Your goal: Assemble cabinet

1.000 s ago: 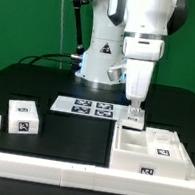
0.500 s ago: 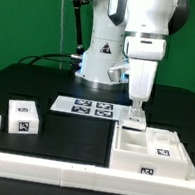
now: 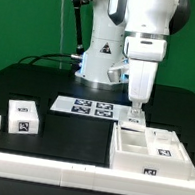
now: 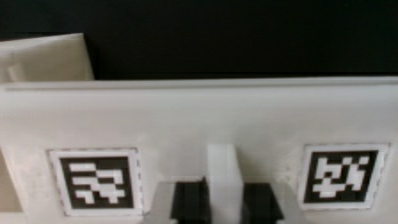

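Little has shifted since the earlier frames – the large white plastic box-shaped cabinet [image 3: 126, 164] seems to have crept a touch toward 7 o'clock of the exterior view, with the arm at much the same spot above its far wall.

Nearest, along 6 o'clock, runs the low white border rail [image 3: 35, 163]. Behind it on the black table [image 3: 37, 81], at 8 o'clock, sits a small white block with a black-and-white tag [image 3: 23, 116], well apart from the cabinet. The cabinet lies open side up at 4 o'clock, just beside the rail. The jaws hold a separate white part at its far wall; the wrist view shows them closed on a narrow white rib between two tags of that part. Farther off, near the centre, lies the flat white marker board [image 3: 84, 107], and at 12 o'clock stands the white robot arm [image 3: 145, 37].

My reading: the held white part is being fitted to the cabinet's far end. The next move calls for a firm grip and careful alignment of the part with the cabinet – otherwise the cabinet may pivot or catch on the rail.
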